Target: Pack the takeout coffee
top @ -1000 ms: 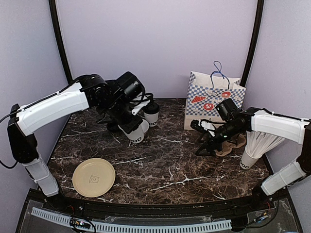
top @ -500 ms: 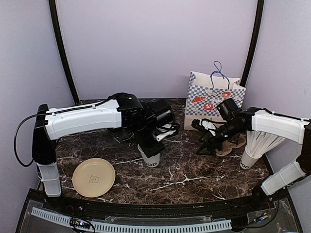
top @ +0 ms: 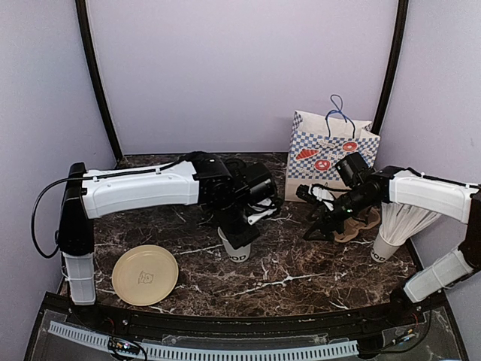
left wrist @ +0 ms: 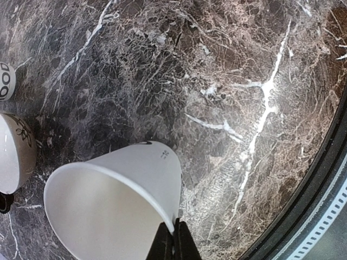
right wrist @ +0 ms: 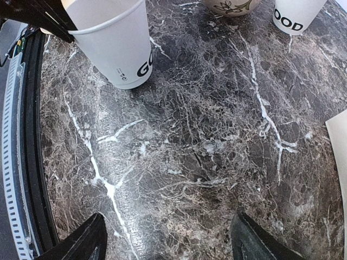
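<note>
White paper rim sits pinched between the closed jaws of the left gripper point(left wrist: 173, 241); the cup point(left wrist: 116, 203) leans a little at the middle of the table point(left wrist: 227, 81). The right gripper point(top: 317, 226) has its jaws spread wide near the bag point(top: 331, 154). I think it is better to carry the cup upright, gently, so the rim does not crush.

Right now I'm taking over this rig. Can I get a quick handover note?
Left end effector: shut on the rim of an open paper cup, mid-table.
Right end effector: open, holding nothing, low over the marble near the paper bag.
Second cup: stands on the table beside the bowl.
Done: one cup gripped.
Left: the gripped cup still needs setting down on the table.
</note>
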Robot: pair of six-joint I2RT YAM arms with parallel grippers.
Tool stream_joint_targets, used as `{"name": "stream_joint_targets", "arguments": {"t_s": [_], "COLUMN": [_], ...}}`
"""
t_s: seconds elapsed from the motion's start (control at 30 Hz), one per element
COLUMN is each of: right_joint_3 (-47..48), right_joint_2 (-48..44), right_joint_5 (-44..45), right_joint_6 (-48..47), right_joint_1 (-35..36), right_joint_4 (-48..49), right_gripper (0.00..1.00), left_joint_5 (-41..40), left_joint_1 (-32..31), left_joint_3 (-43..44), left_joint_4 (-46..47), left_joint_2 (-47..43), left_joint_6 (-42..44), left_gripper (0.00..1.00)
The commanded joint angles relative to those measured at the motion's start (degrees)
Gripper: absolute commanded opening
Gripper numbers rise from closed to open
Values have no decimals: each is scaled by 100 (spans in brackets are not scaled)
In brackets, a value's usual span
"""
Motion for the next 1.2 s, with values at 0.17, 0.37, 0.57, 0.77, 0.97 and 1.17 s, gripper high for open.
{"name": "stream_joint_targets", "arguments": {"t_s": [0.17, 0.37, 0.57, 0.77, 0.97, 1.17], "right_joint_3": [35, 49, 43, 34, 46, 12], "right_joint_2": [-20, -23, -18, -34, 5, -47], "right_joint_5": [-29, -93, -117, -100, -117, -67], "right_joint_6": [70, 65, 62, 69, 59, 70], "right_joint_1": [-28, -32, -28, -28, -28, -31], "right_joint_4": [19, 5, -9, -7, -9, 7], "right_gripper": [79, 79, 79, 79, 79, 79], "left_joint_5": [-135, -258, -500, -1002, -991, -402], "left_joint_1": [-61, -89, 87, 1388, 2613, 3387], "left_joint_3": [-98, 210, 362, -358, -1132, -1153], "left_joint_4": [-78, -308, -103, -147, 266, 499], "left_joint_2": [120, -101, -980, -1471, -1538, -955], "left_joint_6": [-2, 41, 157, -13, 701, 1181], "left_gripper": [19, 42, 56, 56, 58, 58]}}
